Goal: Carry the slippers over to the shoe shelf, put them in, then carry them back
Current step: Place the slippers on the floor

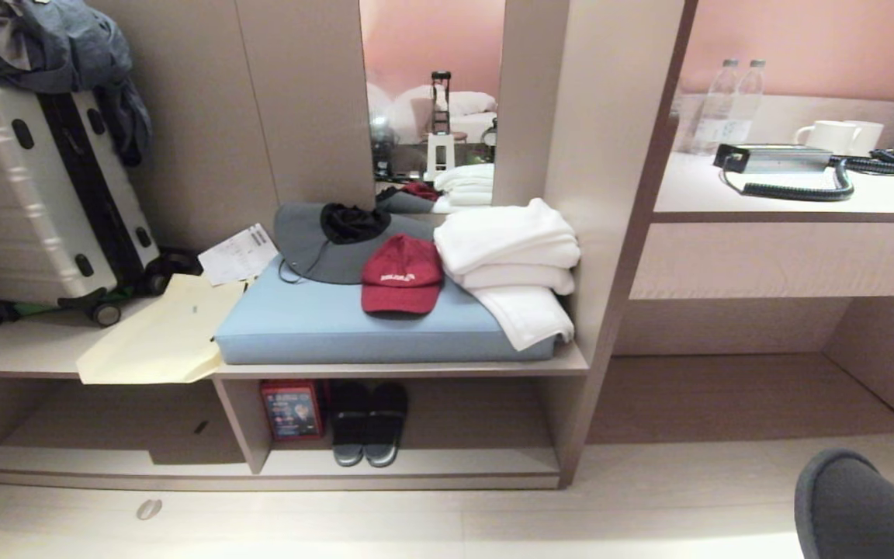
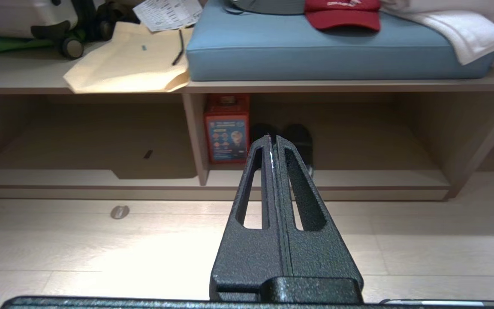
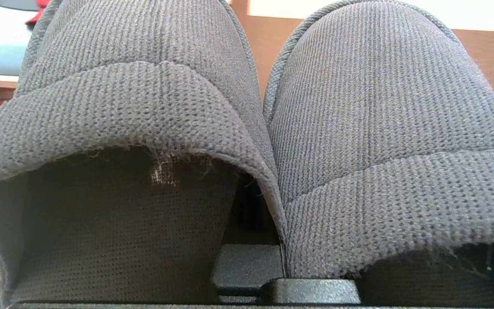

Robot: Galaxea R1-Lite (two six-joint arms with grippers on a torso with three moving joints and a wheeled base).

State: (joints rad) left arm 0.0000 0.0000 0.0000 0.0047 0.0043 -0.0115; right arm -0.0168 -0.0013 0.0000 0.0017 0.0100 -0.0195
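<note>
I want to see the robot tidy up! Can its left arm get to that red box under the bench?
Probably yes. The left pincer is shut and empty, pointing toward the red box in the shoe shelf, with open floor between. The box stands at the cubby's front, beside dark slippers.

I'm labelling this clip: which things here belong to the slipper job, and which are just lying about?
Job:
- grey slippers, pinched in the right claw
- shoe shelf, the low cubby
- left claw, shut and empty

Lying about:
- dark slippers already in the cubby
- red box
- red cap
- white towels
- suitcase
</note>
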